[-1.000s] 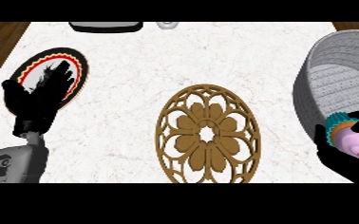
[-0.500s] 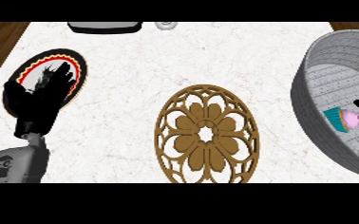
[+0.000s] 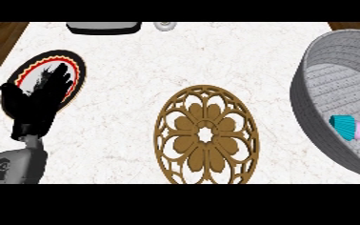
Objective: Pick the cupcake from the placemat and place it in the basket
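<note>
The cupcake [image 3: 343,125], with a teal wrapper and pink frosting, lies on its side inside the grey woven basket [image 3: 309,100] at the right edge of the head view. Part of it is cut off by the picture's edge. The round brown openwork placemat [image 3: 206,136] lies in the middle of the counter with nothing on it. My left hand [image 3: 38,97] rests open at the far left, fingers up. My right hand does not show.
A round plate with a red and black rim [image 3: 74,66] lies under and behind my left hand. At the counter's far edge stand a dark grey flat object [image 3: 102,27] and a small white round thing [image 3: 164,25]. Wooden corners show top left and top right.
One second ago the cupcake was at the basket's near rim with a dark hand on it. Now it lies deeper in the basket and that hand is out of view. The left hand has stayed put.
</note>
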